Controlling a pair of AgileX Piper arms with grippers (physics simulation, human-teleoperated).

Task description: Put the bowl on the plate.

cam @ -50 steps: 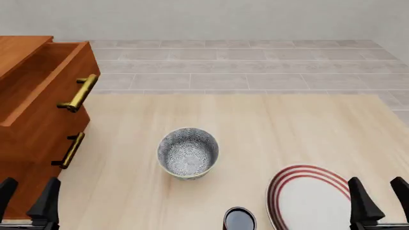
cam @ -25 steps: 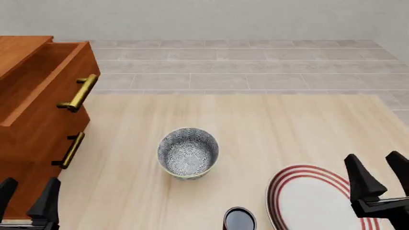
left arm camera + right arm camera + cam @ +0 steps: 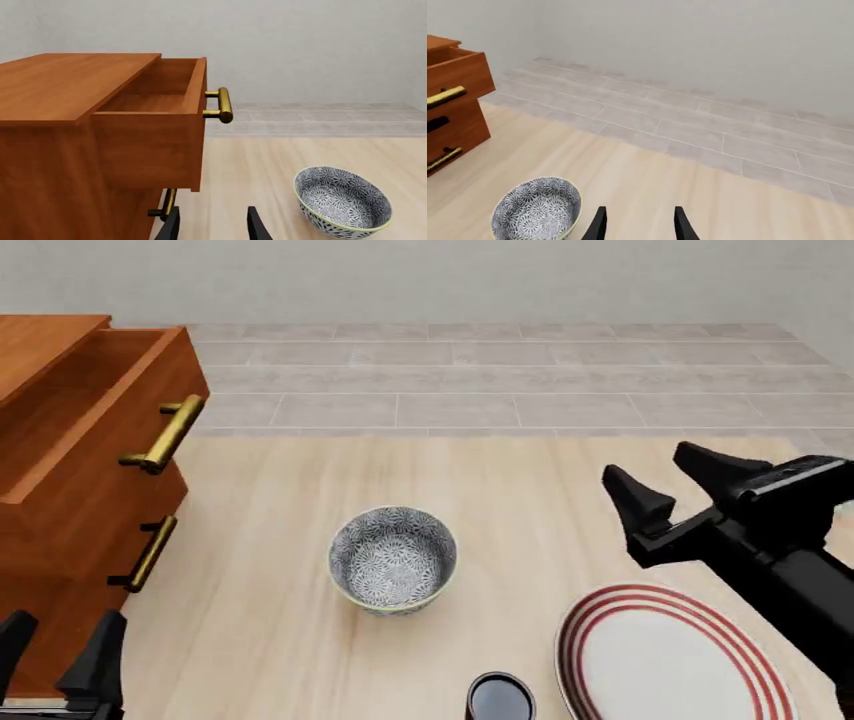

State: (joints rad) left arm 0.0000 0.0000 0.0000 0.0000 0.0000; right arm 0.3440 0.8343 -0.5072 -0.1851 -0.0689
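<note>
The grey-and-white floral bowl [image 3: 392, 559] stands upright on the wooden table, left of centre; it also shows in both wrist views [image 3: 342, 201] [image 3: 537, 209]. The white plate [image 3: 667, 658] with red rings lies at the near right. My right gripper [image 3: 663, 478] hovers open and empty above the table, beyond the plate and well right of the bowl. Its dark fingertips [image 3: 599, 224] show in the right wrist view. My left gripper [image 3: 56, 642] stays open at the near left corner by the cabinet, empty, with its fingertips [image 3: 253, 226] showing in the left wrist view.
A wooden drawer cabinet [image 3: 80, 470] with brass handles [image 3: 167, 432] stands along the left edge, its top drawer [image 3: 157, 107] pulled open. A small dark glossy cup [image 3: 501, 698] sits at the near edge, just left of the plate. Tiled floor lies beyond the table.
My right gripper has risen from the near right corner and swung forward and left, past the plate. Bowl, plate and left gripper have not moved.
</note>
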